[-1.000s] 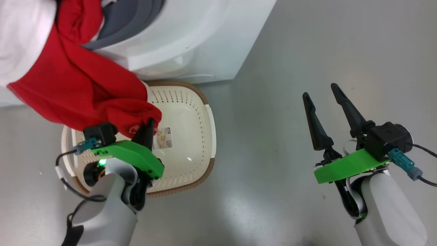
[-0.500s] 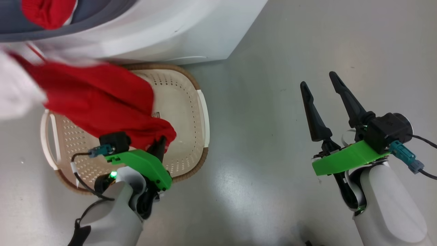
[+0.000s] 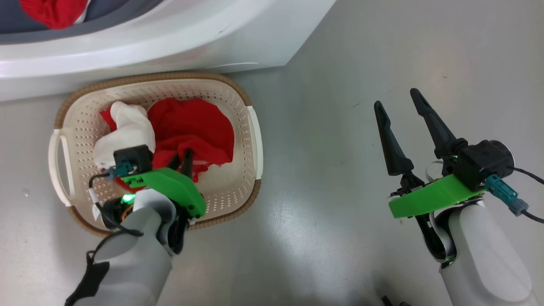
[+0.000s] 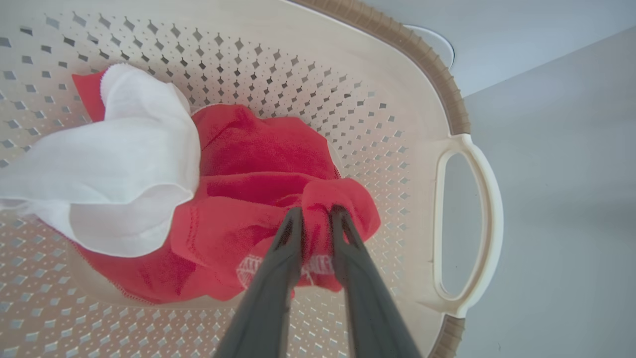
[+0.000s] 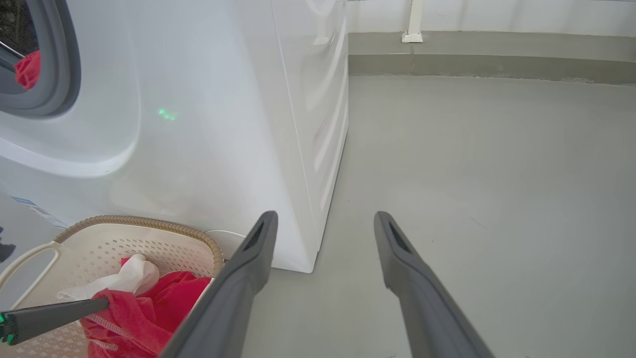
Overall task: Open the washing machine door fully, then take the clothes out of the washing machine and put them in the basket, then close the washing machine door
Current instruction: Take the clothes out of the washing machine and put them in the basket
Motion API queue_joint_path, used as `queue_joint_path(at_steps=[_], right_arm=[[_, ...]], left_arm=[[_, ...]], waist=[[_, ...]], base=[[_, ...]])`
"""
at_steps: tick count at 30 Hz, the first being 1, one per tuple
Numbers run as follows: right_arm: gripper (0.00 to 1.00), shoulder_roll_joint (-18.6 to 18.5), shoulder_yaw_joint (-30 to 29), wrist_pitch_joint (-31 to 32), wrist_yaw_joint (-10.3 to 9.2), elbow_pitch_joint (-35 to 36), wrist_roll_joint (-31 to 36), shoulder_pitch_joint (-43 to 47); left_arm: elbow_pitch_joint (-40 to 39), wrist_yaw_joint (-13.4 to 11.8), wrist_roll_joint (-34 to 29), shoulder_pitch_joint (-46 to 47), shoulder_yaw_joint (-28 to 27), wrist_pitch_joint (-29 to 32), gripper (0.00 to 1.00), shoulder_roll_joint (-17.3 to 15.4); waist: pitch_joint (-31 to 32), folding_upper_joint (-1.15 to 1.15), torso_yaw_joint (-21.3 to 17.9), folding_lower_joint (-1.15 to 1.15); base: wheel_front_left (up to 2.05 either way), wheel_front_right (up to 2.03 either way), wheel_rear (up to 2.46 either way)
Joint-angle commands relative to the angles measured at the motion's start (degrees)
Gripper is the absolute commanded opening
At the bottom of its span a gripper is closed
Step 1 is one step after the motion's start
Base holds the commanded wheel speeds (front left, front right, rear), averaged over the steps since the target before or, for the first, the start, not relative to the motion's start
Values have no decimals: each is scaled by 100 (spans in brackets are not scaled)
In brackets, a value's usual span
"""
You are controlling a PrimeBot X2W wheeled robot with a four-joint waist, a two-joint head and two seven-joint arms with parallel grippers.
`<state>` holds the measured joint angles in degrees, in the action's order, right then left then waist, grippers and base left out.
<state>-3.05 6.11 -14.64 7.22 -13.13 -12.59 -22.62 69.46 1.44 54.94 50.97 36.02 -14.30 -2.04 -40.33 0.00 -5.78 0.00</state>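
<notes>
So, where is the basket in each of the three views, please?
Head view: basket at left centre, below the washing machine.
Left wrist view: it spans most of the picture, handle at right.
Right wrist view: lower left corner, before the washing machine.
Shared landmark: the red and white clothes lying in it.

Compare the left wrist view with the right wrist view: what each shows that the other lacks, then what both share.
Left wrist: the white print on the fold of clothes that the left end effector pinches. Right wrist: the washing machine, red cloth in its opening, the open right end effector. Both: basket, clothes, left end effector.
</notes>
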Motion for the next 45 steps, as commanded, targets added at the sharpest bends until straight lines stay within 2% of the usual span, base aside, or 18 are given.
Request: queue_joint_path(at_steps=[1, 2, 11, 19, 28, 35, 45], right_arm=[[100, 17, 102, -36, 26, 114, -23, 19], [100, 17, 101, -36, 26, 111, -30, 13], [100, 17, 96, -36, 26, 39, -84, 76], [100, 17, 20, -36, 26, -49, -29, 248], [100, 17, -74, -36, 26, -140, 72, 514], [100, 11, -187, -36, 26, -190, 112, 695], [100, -2, -368, -36, 26, -222, 172, 883]], left_arm=[[-77, -36, -77, -38, -139, -66, 86, -154], [-129, -75, -137, -50, -204, -67, 100, -179], [-617, -213, -743, -471, -767, -69, 100, -364], [-1480, -278, -1428, -1175, -1536, -69, 100, -472], [-2586, -102, -2171, -2033, -2475, -70, 100, -391], [-3354, -68, -2847, -2495, -2908, -70, 100, -315], [-4275, 89, -3318, -2990, -3353, -70, 100, -222]], waist=[[14, 0, 7, 0], [32, 0, 11, 0], [414, 0, 95, 0], [988, 0, 301, 0], [1702, 0, 488, 0], [2205, 0, 541, 0], [2731, 0, 500, 0]], base=[[0, 0, 0], [0, 0, 0], [0, 0, 0], [0, 0, 0], [0, 0, 0], [0, 0, 0], [0, 0, 0]])
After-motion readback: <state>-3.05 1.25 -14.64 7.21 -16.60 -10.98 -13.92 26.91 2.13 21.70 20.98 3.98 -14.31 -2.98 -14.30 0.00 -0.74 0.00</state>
